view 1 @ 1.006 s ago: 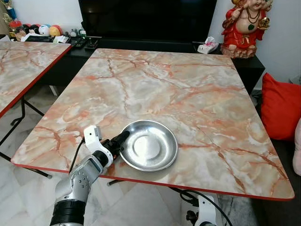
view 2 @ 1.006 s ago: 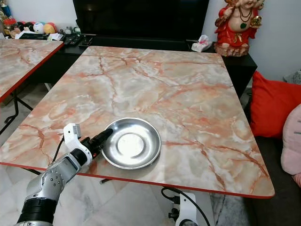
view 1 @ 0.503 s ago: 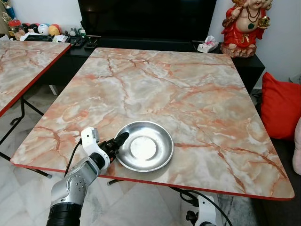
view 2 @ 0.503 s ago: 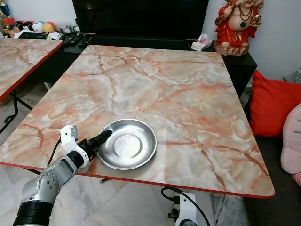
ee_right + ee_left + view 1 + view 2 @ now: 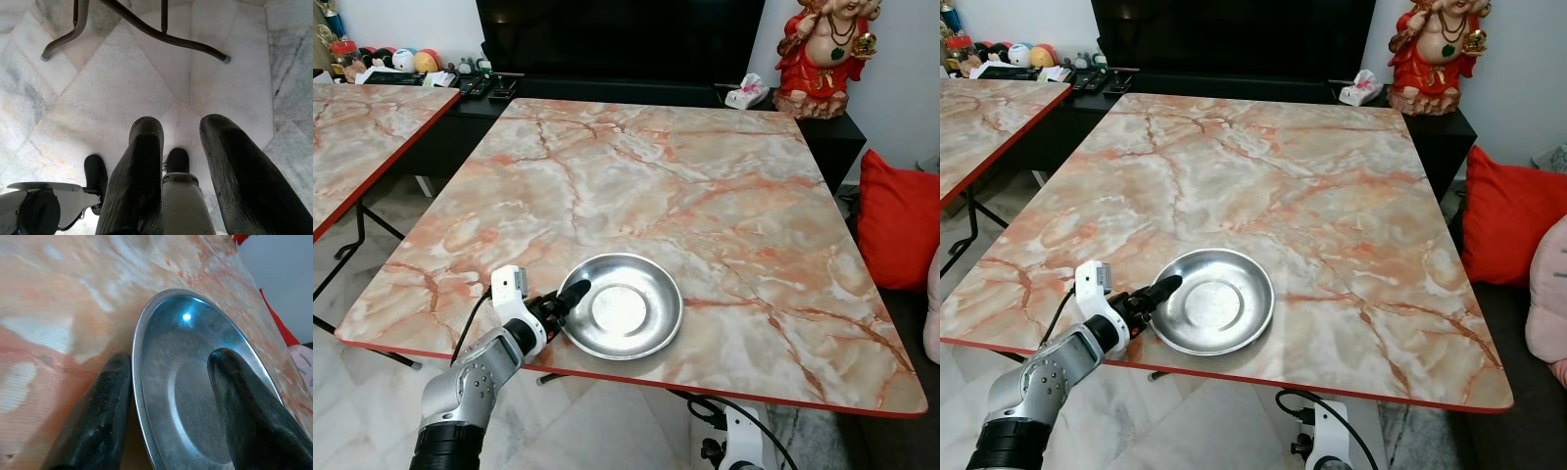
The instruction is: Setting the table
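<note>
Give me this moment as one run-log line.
task: setting table | left gripper: fingers astride rim of steel plate near table front edge | right gripper: open, hanging over floor

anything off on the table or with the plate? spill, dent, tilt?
Nothing stands out. The steel plate sits flat near the table front edge, empty, no visible dents or spills. Left gripper straddles its rim, fingers apart.
</note>
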You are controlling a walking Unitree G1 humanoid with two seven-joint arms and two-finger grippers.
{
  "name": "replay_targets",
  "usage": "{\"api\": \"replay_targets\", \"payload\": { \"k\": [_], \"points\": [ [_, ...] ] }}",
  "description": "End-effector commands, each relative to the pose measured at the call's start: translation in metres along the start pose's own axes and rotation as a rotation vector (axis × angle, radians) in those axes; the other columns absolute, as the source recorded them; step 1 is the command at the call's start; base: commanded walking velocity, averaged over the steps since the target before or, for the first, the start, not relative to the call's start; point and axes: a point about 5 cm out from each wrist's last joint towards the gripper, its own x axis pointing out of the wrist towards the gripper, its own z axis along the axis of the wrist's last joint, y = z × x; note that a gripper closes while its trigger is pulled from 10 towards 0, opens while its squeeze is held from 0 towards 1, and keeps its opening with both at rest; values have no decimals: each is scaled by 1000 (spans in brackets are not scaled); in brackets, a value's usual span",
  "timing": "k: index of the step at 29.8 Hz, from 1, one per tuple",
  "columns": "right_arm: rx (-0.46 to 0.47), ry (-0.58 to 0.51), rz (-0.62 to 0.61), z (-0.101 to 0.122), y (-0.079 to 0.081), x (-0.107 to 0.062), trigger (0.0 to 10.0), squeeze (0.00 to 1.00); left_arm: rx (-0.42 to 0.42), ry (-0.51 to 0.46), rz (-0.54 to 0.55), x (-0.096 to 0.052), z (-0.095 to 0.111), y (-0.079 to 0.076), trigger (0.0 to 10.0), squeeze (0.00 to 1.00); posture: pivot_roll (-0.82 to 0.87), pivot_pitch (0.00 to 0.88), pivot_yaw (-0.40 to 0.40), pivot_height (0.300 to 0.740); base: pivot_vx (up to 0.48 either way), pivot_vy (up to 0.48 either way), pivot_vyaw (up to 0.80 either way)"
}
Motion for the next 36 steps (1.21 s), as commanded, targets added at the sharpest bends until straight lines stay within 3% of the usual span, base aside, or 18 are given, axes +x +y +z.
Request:
{"api": "replay_targets", "payload": {
  "k": [1, 7, 8, 9, 10, 16, 20, 21, 23, 25, 26, 27, 28, 30, 32, 34, 36],
  "points": [
    [-11, 3, 2, 1, -1, 0, 10000, 0, 26, 6, -1, -3, 2, 0, 10000, 1000, 80, 0, -9, 740, 0, 0, 0],
    [-15, 4, 4, 1, -1, 0, 10000, 0, 58, -3, 20, -6, 6, 3, 10000, 969, 82, 0, -11, 740, 0, 0, 0],
    [-16, 4, 4, 1, -1, 0, 10000, 0, 70, -4, 20, -6, 7, 3, 10000, 353, 82, 0, -11, 740, 0, 0, 0],
    [-16, 4, 4, 1, -1, 0, 10000, 0, 79, -5, 19, -7, 8, 3, 10000, 353, 82, 0, -11, 740, 0, 0, 0],
    [-16, 4, 4, 1, -1, 0, 10000, 0, 94, -8, 18, -7, 10, 3, 10000, 0, 82, 0, -11, 740, 0, 0, 0],
    [-18, 3, 5, 1, -1, 0, 10000, 0, 159, -39, 14, -11, 20, 0, 10000, 0, 85, 0, -11, 740, 0, 0, 0],
    [-17, 2, 5, 2, 0, 0, 10000, 0, 221, -113, 30, -16, 33, 0, 10000, 0, 84, 0, -10, 740, 0, 0, 0],
    [-17, 1, 4, 2, 0, 0, 10000, 0, 285, -198, 32, -18, 42, -5, 10000, 0, 89, 0, -11, 740, 0, 0, 0],
    [-15, 0, 3, 2, -1, 0, 10000, 0, 292, -246, 54, -19, 47, -6, 10000, 0, 89, 0, -11, 740, 0, 0, 0],
    [-14, -2, 1, 2, -1, 0, 10000, 0, 416, -289, 126, -19, 50, -5, 10000, 0, 90, 0, -10, 740, 0, 0, 0],
    [-8, -7, -2, 2, -1, 0, 10000, 0, 600, -311, 220, -19, 50, -4, 10000, 0, 88, 0, -9, 740, 0, 0, 0],
    [-8, -8, -2, 2, 0, 0, 10000, 0, 690, -323, 256, -18, 49, -4, 10000, 0, 86, 0, -8, 740, 0, 0, 0],
    [-8, -8, -2, 2, 0, 0, 10000, 0, 690, -323, 256, -18, 49, -4, 10000, 0, 86, 0, -8, 740, 0, 0, 0],
    [-4, -15, -6, 3, 0, 0, 10000, 0, 812, -334, 330, -14, 43, -3, 10000, 0, 79, 0, -7, 740, 0, 0, 0],
    [-2, -17, -7, 3, 0, 0, 10000, 0, 817, -335, 355, -13, 41, -2, 10000, 0, 79, 0, -7, 740, 0, 0, 0],
    [2, -19, -10, 3, 0, 0, 10000, 0, 936, -319, 359, -8, 30, -2, 10000, 0, 75, 0, -4, 740, 0, 0, 0],
    [1, -18, -10, 3, 0, 0, 10000, 0, 958, -319, 362, -7, 25, 0, 10000, 0, 73, 0, -3, 740, 0, 255, 0]
  ]
}}
